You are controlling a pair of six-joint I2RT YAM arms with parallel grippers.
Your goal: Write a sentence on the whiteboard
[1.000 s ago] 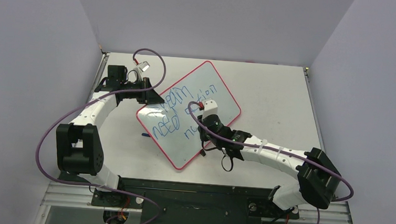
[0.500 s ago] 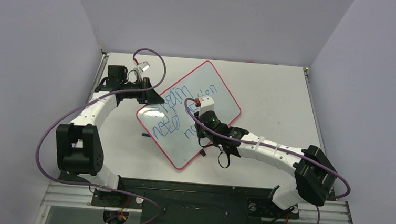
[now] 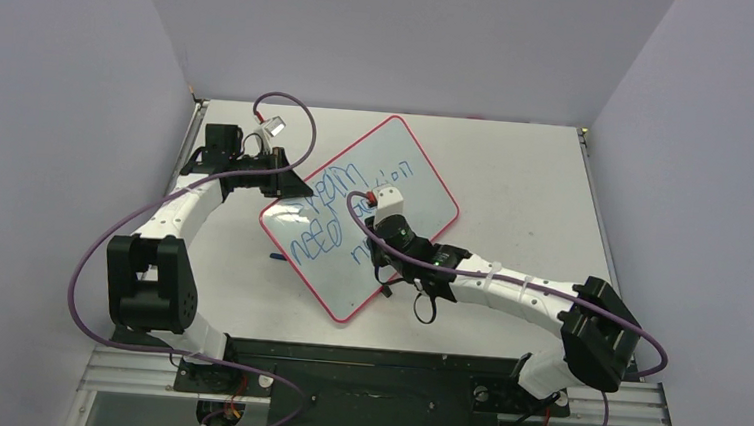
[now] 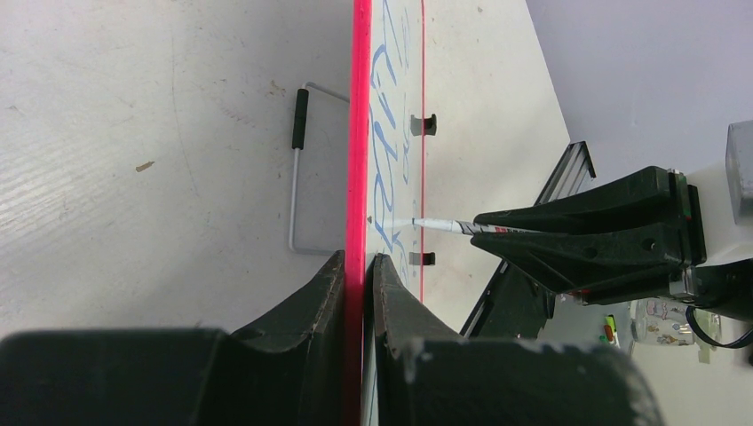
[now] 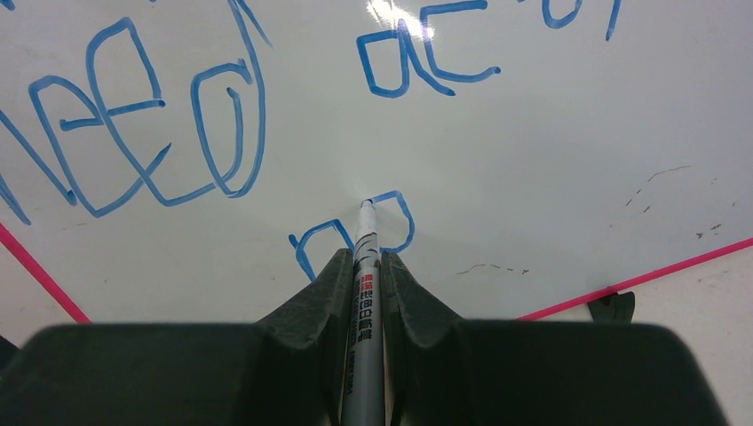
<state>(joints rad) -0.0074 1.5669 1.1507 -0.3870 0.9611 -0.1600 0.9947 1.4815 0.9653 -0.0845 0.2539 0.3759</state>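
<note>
Blue sentence (image 5: 233, 124) lies just ahead of the right tool (image 5: 366, 257).

A thin bent grey wire with a short black sleeve (image 4: 301, 111) lies flat on the pale, scuffed white bench (image 3: 525, 183). Plain lilac-grey walls (image 3: 396, 34) enclose three sides.

Top view: the right arm (image 3: 508, 287) covers the 4 o'clock end of the sentence (image 3: 316, 239); its far letters are too small to read; right wrist view: the marker (image 5: 365, 257) hides part of the letters at its tip; the 12 o'clock edge cuts the upper words; left wrist view: the whiteboard (image 4: 360, 133) is edge-on, its writing unreadable.
</note>
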